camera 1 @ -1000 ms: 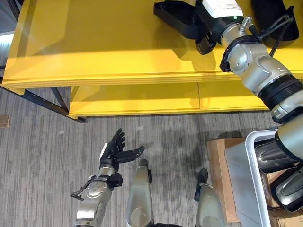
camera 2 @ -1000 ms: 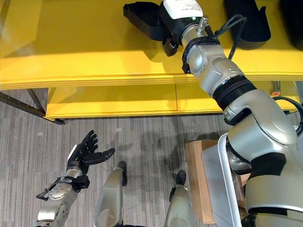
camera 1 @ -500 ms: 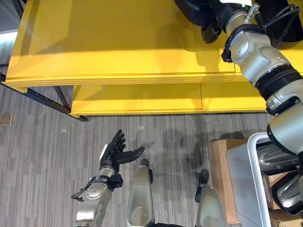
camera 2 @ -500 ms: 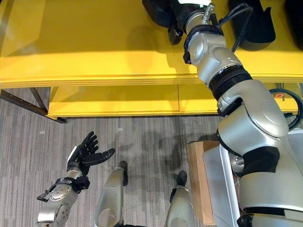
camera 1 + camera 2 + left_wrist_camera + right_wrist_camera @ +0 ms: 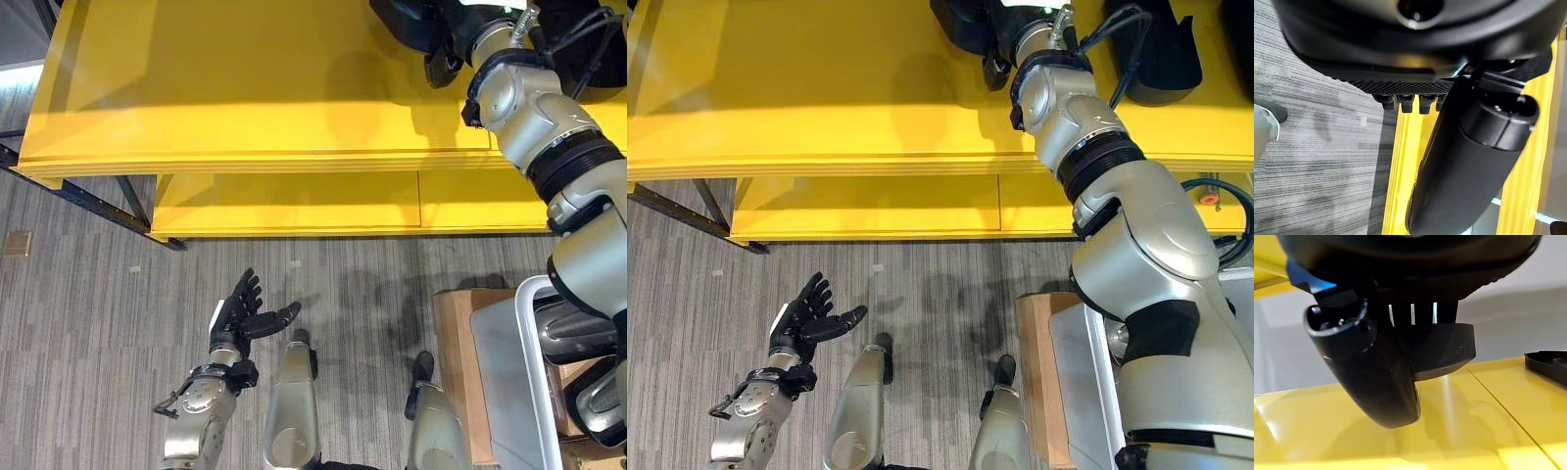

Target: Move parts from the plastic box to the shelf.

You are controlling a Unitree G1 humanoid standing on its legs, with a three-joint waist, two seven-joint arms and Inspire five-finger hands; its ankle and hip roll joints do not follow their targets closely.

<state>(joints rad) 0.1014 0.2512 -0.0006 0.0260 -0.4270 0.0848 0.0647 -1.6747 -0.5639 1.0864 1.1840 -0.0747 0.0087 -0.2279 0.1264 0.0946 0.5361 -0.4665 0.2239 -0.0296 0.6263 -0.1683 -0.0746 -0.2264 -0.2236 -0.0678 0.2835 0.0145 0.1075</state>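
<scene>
1. My right arm is reaching up and across the yellow shelf (image 5: 245, 88), with my right hand (image 5: 1400, 340) at the far edge of its top board, against a black part (image 5: 965, 24).
2. From above, my wrist is covering that hand; in my right wrist view my thumb and fingers (image 5: 1422, 311) are wrapping the black part (image 5: 1442, 350), which is sitting just above the shelf board (image 5: 1459, 431).
3. That wrist view is also showing another black part (image 5: 1547, 363) lying on the same board off to the side; from above, a further black part (image 5: 1156, 54) is lying on the board beside my right arm.
4. The white plastic box (image 5: 524, 382) is standing on the floor by my right side, with dark parts (image 5: 573, 333) inside it, next to a cardboard box (image 5: 453, 362).
5. My left hand (image 5: 235, 315) is hanging low over the grey carpet (image 5: 88, 323), palm facing inward, fingers spread and relaxed, carrying nothing.
</scene>
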